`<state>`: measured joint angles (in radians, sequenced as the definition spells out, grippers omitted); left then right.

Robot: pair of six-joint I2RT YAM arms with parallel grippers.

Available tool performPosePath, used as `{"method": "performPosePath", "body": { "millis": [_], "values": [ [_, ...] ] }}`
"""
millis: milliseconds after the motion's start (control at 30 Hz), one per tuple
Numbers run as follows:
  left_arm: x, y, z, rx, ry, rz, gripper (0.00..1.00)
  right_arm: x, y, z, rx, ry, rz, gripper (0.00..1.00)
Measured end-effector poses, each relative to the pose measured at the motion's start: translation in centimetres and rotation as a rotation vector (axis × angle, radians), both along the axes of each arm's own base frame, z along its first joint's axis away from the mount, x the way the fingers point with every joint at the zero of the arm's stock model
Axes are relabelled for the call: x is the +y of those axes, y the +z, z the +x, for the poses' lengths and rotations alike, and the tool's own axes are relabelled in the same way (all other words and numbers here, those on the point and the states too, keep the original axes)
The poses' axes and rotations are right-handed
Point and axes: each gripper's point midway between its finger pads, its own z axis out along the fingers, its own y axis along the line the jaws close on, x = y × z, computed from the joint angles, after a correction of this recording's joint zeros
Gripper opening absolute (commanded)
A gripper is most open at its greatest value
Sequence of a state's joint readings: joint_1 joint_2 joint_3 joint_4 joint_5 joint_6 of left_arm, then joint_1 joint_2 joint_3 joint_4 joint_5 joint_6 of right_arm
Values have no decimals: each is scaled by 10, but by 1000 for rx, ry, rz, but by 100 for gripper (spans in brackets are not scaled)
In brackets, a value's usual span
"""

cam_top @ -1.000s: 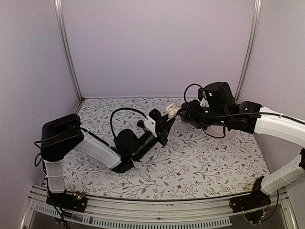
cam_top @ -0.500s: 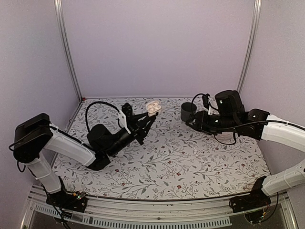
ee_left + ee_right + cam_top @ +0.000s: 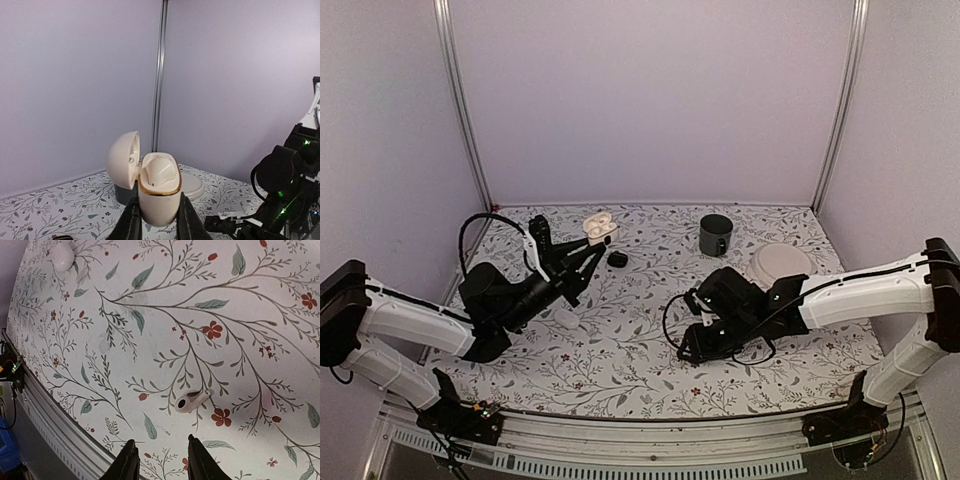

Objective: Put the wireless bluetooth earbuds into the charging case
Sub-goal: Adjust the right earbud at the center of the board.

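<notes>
The cream charging case [image 3: 159, 200] with a gold rim is held upright off the table, lid [image 3: 123, 159] swung open to the left. One white earbud [image 3: 160, 172] sits inside it. My left gripper [image 3: 157, 220] is shut on the case body; in the top view the case [image 3: 600, 227] is at the back left above the gripper [image 3: 590, 243]. A second white earbud [image 3: 192, 401] lies loose on the floral tablecloth. My right gripper [image 3: 160, 456] hovers just short of it, jaws open and empty. From above, the right gripper [image 3: 695, 345] points down at the table's front middle.
A dark mug [image 3: 715, 235] and a pale plate [image 3: 780, 263] stand at the back right. A small black object [image 3: 617, 259] lies near the case. A small white round thing [image 3: 62, 255] rests on the cloth. The table's front rail [image 3: 55, 415] runs close to the right gripper.
The left arm has drawn back to the left, carrying the open case. The right arm has swung from the back of the table down to the front, over the loose earbud.
</notes>
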<state>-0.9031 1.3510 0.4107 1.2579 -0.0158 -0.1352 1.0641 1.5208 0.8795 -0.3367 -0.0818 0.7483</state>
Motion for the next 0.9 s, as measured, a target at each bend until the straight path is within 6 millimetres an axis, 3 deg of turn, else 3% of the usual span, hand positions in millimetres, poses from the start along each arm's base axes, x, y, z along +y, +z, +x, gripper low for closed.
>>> {"method": "performPosePath", "body": {
  "millis": [133,267,567,900],
  "values": [
    [2,-6,-1,19,-2,11,0,2,-29,-12,62,11,-72,34],
    [2,-9,-1,28,-4,16,0,5,-43,-18,99,5,-118,34],
    [7,-6,-4,25,-2,9,0,10,-56,-19,138,-15,-179,35],
    [10,-12,-5,38,1,25,0,9,-57,2,97,-56,-273,37]
  ]
}}
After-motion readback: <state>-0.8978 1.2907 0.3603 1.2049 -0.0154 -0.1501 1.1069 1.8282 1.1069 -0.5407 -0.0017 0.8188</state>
